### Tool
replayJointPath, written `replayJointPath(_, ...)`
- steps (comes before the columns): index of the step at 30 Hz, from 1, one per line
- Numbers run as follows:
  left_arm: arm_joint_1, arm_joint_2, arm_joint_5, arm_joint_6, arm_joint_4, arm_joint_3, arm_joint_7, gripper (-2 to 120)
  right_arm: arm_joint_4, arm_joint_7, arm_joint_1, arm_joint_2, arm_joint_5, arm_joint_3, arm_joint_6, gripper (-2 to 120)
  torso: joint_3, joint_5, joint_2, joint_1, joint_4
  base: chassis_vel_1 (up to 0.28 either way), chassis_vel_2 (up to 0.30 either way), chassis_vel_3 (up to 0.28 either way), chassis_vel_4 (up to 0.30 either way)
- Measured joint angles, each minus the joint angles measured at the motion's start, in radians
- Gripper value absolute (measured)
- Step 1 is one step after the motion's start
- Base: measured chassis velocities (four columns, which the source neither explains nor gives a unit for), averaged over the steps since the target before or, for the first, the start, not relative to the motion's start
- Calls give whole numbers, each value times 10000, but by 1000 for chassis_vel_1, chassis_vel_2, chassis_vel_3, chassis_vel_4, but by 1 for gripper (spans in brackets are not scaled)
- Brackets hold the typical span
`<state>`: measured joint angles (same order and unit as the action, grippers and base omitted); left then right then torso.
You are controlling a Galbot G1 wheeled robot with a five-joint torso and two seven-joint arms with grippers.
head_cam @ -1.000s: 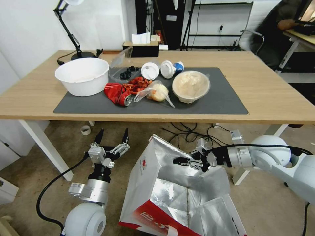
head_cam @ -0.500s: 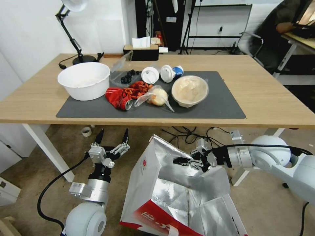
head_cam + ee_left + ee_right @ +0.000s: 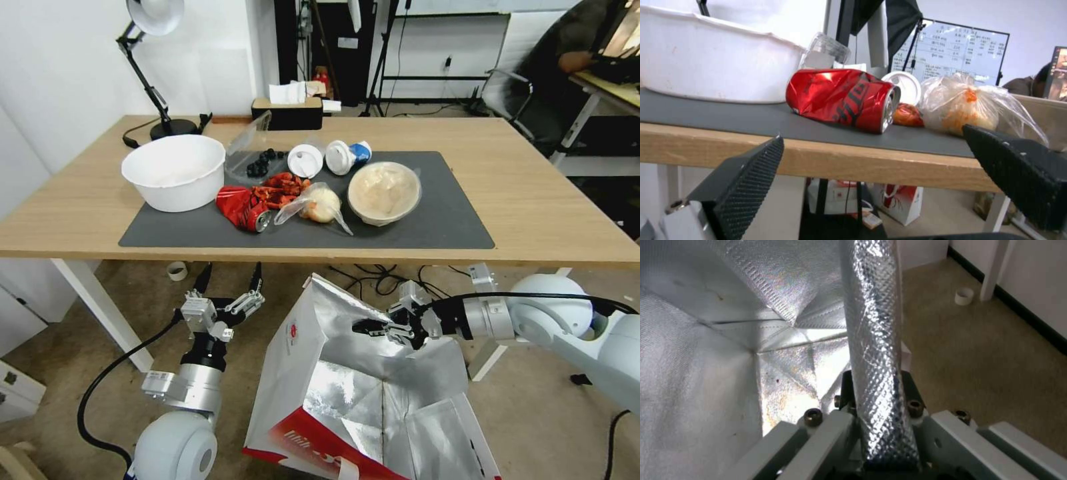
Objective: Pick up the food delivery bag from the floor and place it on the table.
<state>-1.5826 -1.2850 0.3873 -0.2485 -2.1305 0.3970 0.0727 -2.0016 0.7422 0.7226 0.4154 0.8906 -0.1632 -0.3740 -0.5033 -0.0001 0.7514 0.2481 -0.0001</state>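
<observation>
The food delivery bag [image 3: 313,373], white with a red band and silver foil inside, stands open-mouthed below the table's front edge; its base is out of view. My right gripper [image 3: 365,327] is shut on the bag's foil rim, and in the right wrist view that foil wall [image 3: 873,350] runs pinched between the jaws. To the bag's left my left gripper [image 3: 229,275] is open, pointing up at the table [image 3: 540,200], apart from the bag. Its fingers [image 3: 744,181] frame the table edge [image 3: 840,161] in the left wrist view. The floor [image 3: 533,400] is beige-brown.
On the dark grey mat [image 3: 440,223] lie a white basin [image 3: 175,170], a crushed red can [image 3: 241,204], a bagged bun [image 3: 320,202], a lidded bowl [image 3: 383,192] and cups. The table's right part is bare wood. Black cables [image 3: 380,273] and white table legs [image 3: 100,313] lie underneath.
The room and table in the head picture have shifted, the table sliding lower in view, so the camera moved. Both grippers and the bag keep their places relative to each other.
</observation>
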Motion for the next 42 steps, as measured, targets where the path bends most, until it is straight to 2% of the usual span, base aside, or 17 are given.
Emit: replayJointPath(42, 10, 15, 21, 19, -25, -34, 32, 100, -38, 29, 23, 35, -22, -35, 5, 0, -1100, 0, 1908, 810, 0, 0, 0, 0, 0)
